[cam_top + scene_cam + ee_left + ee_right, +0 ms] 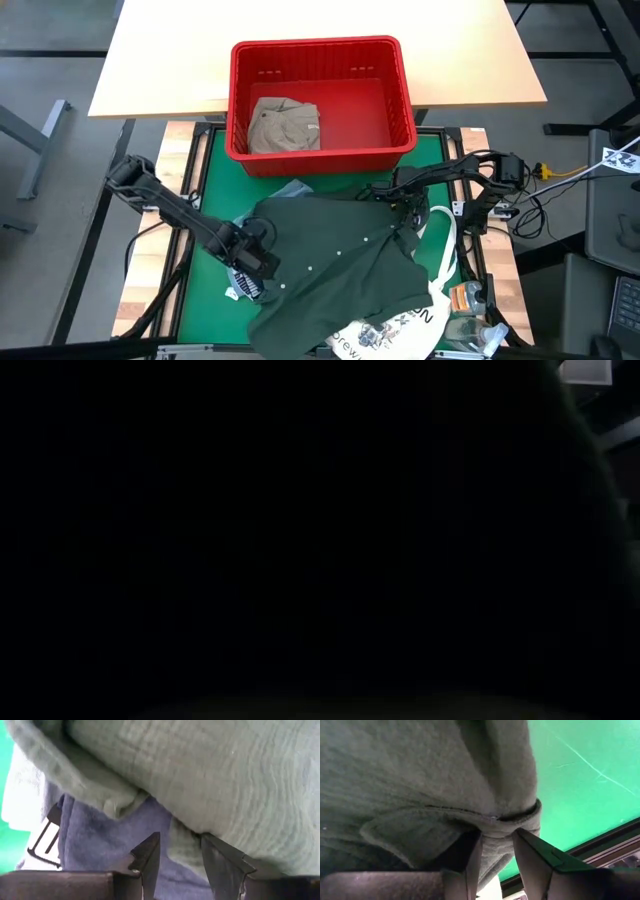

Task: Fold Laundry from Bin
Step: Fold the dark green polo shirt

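- Your light wooden table (180, 60) fills the top of the high view; the green mat (205, 230) covers the lower middle, with bare strips open down its left side and at its upper right corner.
- The bin (395, 75) sits top centre, straddling the edge where table meets mat; a khaki garment (284, 126) lies in its left half; its right half shows bare red floor.
- The dark green shirt (330, 265) sprawls over the mat's lower centre; its lower edge overlaps the white tote bag (385, 335) at the bottom right.
- A light blue garment (290, 190) peeks out at the shirt's upper edge, just below the bin.
- Your left gripper (177, 852) sits at the shirt's left edge, fingers open around a fold of green cloth over blue-purple fabric (100, 845).
- Your right gripper (496, 851) is at the shirt's upper right edge, clamped on a bunched hem; open green mat lies beside it.
- The low view is blacked out.
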Motion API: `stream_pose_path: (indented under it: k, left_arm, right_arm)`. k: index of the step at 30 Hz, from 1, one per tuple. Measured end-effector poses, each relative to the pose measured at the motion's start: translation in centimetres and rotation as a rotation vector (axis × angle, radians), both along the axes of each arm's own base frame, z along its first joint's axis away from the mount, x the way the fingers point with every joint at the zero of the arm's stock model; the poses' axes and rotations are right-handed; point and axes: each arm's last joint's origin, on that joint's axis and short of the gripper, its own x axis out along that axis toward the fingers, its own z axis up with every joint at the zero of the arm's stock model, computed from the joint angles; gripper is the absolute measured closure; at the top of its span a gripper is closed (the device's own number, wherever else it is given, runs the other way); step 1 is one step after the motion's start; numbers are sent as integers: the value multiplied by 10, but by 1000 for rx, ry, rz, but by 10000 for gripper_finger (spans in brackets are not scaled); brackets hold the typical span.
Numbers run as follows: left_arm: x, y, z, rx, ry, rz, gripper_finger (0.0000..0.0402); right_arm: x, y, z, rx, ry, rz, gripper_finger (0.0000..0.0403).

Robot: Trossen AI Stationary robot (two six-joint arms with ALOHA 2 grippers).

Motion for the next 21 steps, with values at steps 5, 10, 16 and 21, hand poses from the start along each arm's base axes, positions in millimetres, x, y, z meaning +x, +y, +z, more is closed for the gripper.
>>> stream_pose_path:
  k: [5,10,16,21]
  left_arm:
    - [2,1,-3,5,5,3,264]
    - [7,-3,-2,-25,-44,1,266]
    - [5,-5,-2,-27,-42,-9,327]
    - [0,-3,1,-19,-10,-14,393]
  right_arm:
    - [0,0,0,0,0,0,285]
    - [0,0,0,0,-1,-1,285]
    - [0,0,0,3,-3,-2,285]
    - [0,0,0,2,-3,-2,285]
